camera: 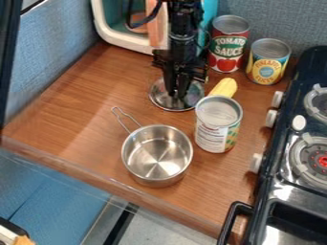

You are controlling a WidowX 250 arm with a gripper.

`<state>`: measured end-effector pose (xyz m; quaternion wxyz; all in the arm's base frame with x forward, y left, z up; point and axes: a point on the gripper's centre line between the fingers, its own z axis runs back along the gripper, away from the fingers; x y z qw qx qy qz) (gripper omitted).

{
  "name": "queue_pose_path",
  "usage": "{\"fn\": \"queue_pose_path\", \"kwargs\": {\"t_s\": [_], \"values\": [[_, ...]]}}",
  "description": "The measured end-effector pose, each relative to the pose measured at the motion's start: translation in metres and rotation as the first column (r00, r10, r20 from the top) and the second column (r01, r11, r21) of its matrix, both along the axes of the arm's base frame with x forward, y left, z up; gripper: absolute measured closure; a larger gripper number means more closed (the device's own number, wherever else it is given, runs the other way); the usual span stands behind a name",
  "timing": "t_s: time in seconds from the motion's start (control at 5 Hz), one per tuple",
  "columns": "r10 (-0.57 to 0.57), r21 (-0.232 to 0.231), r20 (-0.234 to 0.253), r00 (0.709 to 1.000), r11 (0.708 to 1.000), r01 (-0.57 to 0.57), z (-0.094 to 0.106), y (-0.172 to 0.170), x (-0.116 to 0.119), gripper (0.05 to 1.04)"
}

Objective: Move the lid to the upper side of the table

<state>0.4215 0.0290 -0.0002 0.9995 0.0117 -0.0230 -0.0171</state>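
The lid (163, 100) lies on the far part of the wooden table (83, 110), right of the table's middle line from left to right. It looks flat, its face up and its rim level with the wood. Being round, it has no long axis and points no particular way; its middle is hidden under the black gripper (178, 93), which hangs straight down over it. Whether the gripper is closed on the lid or parted above it, I cannot tell.

Just right of the lid is a yellow piece of toy food (224, 88), slanting from near left to far right, its near end behind an upright can with a bare metal top (218, 125). That can is close to the lid's near right side; whether they touch I cannot tell. Nearer and slightly left is the steel pot (157, 155), its wire handle (125, 119) pointing far left. Beyond the lid, a red can (228, 45) and a yellow can (268, 62) stand to the far right, with a white-rimmed bin (101, 24) at the far left. The stove (281, 189) borders the right.
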Motion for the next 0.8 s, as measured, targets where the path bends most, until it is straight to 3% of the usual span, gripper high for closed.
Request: {"fn": "queue_pose_path", "kwargs": {"t_s": [0.2,0.4,0.6,0.8], "values": [[0.002,-0.005,0.020,1.000,1.000,-0.002,-0.001,-0.001,-0.003,0.732],[0.027,0.009,0.019,0.999,1.000,-0.027,0.006,0.001,-0.011,0.434],[0.045,0.012,0.129,0.991,0.999,-0.047,0.056,0.002,-0.015,0.154],[0.045,-0.012,0.160,0.986,0.999,-0.044,0.082,-0.003,-0.024,0.078]]}}
